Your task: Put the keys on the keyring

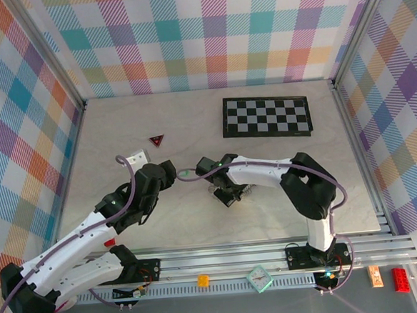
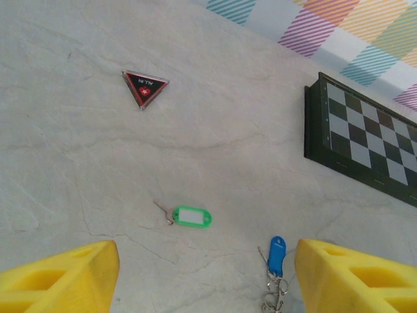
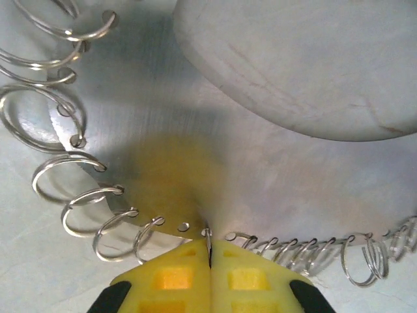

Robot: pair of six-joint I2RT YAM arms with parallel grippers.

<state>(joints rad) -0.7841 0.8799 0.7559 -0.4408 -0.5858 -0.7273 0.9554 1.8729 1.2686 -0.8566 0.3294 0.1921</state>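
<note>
Two keys lie loose on the pale table, seen from the left wrist camera. The mint-green key lies flat with a white label window and a small wire hook at its left end. The blue key lies lower and to the right, with a short silvery chain trailing from its near end. It sits just beside the yellow finger at the right of that view, though whether the two touch cannot be told.

The left gripper hangs above the table with its jaws spread wide and nothing between them; both keys sit ahead of it. Farther off lie a dark red triangle and, to the right, a black-and-white checkerboard.

The keyring is near the middle of the table, under the right arm's wrist. Up close it is a broad grey metal band, its surface throwing back a yellow blur (a reflection of the fingers). Many small wire rings are threaded through holes along its edge.

The right gripper has its two yellow fingers pressed flat together, with one of the small wire rings pinched between their tips. In the overhead view the two grippers are close to each other, the left one just left of the right one, and the green key lies between them.
</note>
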